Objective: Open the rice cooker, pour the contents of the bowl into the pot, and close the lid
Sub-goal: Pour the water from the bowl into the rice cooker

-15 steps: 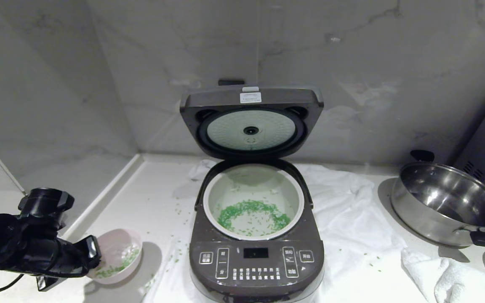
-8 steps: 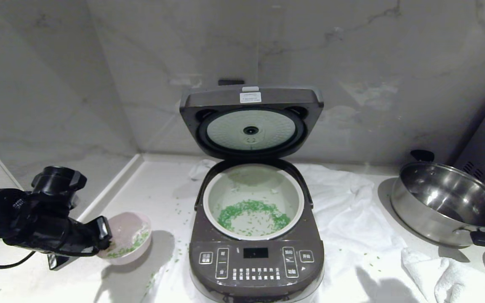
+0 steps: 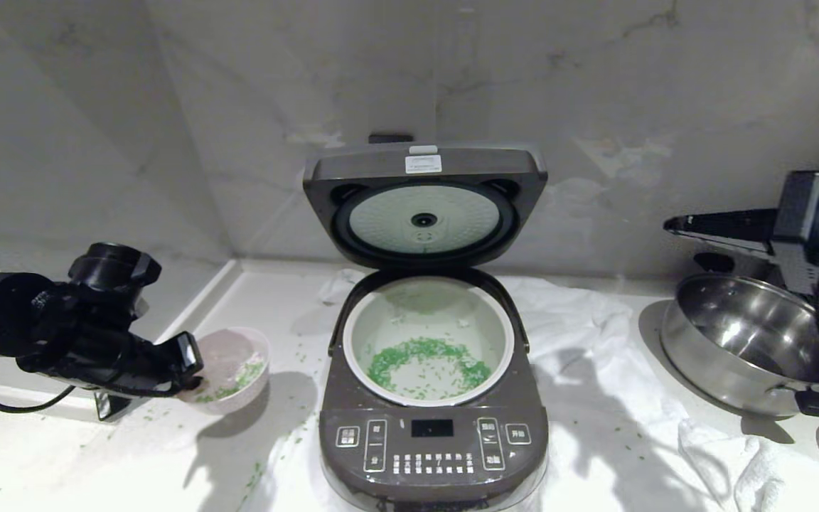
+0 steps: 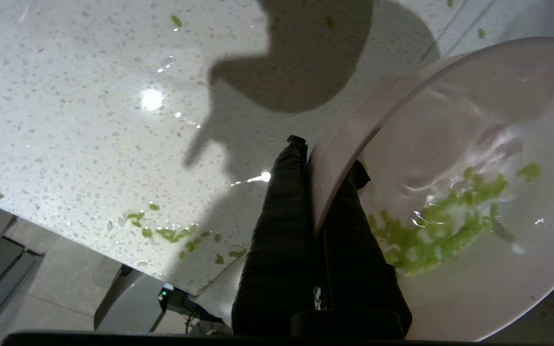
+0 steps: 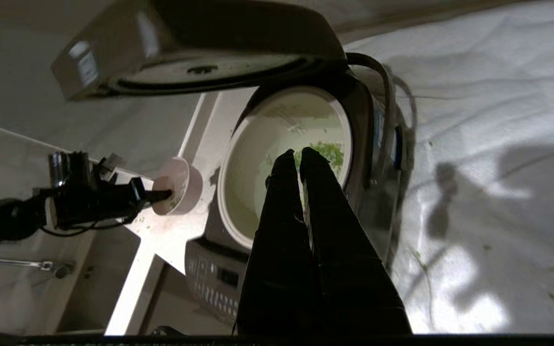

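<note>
Buttons and a small display face the robot on the rice cooker (image 3: 432, 427), which sits on a white cloth (image 3: 594, 355). Left of it, the left gripper (image 3: 193, 380) is clamped on the rim of the bowl (image 3: 235, 366), a few green contents (image 3: 235, 387) inside. Behind the panel, the pot (image 3: 427, 341) holds a ring of green bits. At right, the right gripper (image 3: 672, 226), fingers pressed together, hangs above a steel pan (image 3: 743, 341). Farthest back, the lid (image 3: 424, 203) stands upright.

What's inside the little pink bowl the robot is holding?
Small green chopped bits lie against one side of the small round pale pink bowl. One black finger of the left gripper covers part of the inside.
</note>
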### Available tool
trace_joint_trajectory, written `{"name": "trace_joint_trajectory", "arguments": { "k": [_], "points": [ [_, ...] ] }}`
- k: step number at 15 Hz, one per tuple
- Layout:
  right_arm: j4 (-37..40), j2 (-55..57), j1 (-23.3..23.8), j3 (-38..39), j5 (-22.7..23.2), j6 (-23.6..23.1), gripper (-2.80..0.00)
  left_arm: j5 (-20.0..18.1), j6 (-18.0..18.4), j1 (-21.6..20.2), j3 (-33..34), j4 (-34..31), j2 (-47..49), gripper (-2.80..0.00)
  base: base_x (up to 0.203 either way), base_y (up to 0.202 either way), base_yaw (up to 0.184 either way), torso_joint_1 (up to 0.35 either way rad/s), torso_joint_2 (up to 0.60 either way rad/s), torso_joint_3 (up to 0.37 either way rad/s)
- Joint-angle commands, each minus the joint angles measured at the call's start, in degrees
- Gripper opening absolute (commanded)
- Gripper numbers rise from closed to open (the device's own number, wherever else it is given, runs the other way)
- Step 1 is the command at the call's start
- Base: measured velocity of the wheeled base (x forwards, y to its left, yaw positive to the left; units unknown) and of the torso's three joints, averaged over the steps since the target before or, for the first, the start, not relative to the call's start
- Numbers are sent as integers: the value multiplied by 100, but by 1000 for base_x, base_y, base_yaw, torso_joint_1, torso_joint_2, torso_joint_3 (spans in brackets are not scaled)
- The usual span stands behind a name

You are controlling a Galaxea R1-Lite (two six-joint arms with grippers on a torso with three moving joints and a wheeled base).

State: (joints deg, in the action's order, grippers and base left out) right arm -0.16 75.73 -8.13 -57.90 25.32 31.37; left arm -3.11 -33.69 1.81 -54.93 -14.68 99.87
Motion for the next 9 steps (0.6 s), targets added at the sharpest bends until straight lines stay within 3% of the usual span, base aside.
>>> {"name": "trace_joint_trajectory", "arguments": {
  "k": [1,5,9],
  "points": [
    [47,1018,-156,-584,69,56,-280,3,-94,130,-215,-121,-20,-280,0,0,0,0,0,0],
    [160,1348,-338,-1037,959,673,-280,12,-103,188,-317,-193,-20,-280,0,0,0,0,0,0],
    [165,1393,-653,-1101,974,722,-280,21,-103,185,-343,-290,-78,-280,0,0,0,0,0,0]
  ]
}}
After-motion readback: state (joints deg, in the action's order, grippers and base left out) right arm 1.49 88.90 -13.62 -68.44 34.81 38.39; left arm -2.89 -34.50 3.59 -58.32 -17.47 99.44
